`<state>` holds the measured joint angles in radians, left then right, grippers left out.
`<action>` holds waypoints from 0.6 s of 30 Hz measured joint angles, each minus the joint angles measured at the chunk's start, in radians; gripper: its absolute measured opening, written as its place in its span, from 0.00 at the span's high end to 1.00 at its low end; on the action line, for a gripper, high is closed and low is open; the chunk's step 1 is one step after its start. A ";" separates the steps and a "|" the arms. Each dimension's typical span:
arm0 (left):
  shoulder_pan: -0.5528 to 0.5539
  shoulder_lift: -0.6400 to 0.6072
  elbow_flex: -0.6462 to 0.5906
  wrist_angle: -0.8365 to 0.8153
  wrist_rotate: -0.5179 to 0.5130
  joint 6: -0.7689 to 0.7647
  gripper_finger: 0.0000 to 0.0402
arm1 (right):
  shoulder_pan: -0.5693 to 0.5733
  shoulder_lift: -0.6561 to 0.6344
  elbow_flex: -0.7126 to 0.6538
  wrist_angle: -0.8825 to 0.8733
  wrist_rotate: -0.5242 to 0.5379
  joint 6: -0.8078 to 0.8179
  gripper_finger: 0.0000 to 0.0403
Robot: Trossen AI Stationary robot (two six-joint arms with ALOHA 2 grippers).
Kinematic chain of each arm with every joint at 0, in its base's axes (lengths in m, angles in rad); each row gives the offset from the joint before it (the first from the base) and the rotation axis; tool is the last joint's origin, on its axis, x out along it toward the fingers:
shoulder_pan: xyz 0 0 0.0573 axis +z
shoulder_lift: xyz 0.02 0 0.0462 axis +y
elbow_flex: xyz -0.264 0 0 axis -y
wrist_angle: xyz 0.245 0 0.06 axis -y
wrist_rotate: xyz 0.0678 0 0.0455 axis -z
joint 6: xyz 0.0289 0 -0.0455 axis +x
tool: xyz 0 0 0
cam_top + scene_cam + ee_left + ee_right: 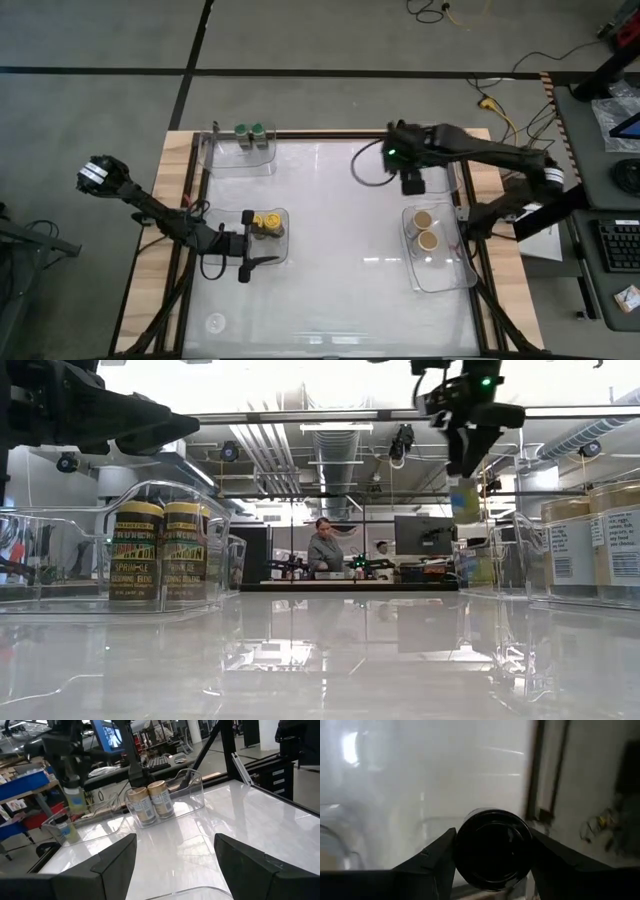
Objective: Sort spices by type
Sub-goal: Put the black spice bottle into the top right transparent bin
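**A:** Start big. Why is the glossy white tabletop (340,230) laid out like that?

**B:** It reads as one clear plastic tray per kind of spice. The tray on the right (445,278) holds two tan-lidded cylindrical jars (425,229) touching each other. The tray on the left, near the left arm (280,255), holds the yellow-lidded jars with dark labels (266,224). The tray at the far left corner (225,160) has two green-lidded jars (250,131).

**A:** And the arms?

**B:** The right gripper (492,865) hangs above the far right part of the tabletop, beyond the tan jars' tray. Its fingers are clamped on a small black-lidded jar (492,847), gripped on either side of the lid. The low view shows the jar's pale body hanging clear of the surface, so it is carried, not set down.

**A:** Why hold it up there?

**B:** My guess is it is in transit; black matches the jar already in the far right tray.

**A:** The left one?

**B:** The left gripper (175,862) waits beside the yellow jars' tray, fingers apart and holding nothing.
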<state>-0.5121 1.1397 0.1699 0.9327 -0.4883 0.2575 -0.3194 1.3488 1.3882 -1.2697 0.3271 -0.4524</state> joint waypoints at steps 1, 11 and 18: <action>0.000 0.000 0.000 0.000 0.000 -0.003 0.38 | -0.016 -0.029 -0.015 0.008 0.015 0.008 0.51; 0.002 0.000 0.000 0.001 -0.001 -0.009 0.38 | -0.211 -0.217 -0.269 0.155 -0.048 -0.039 0.50; 0.002 0.000 0.000 -0.010 -0.001 -0.030 0.38 | -0.349 -0.312 -0.456 0.397 -0.080 -0.089 0.49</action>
<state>-0.5106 1.1397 0.1699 0.9228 -0.4889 0.2277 -0.6682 1.0370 0.9327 -0.8729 0.2467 -0.5416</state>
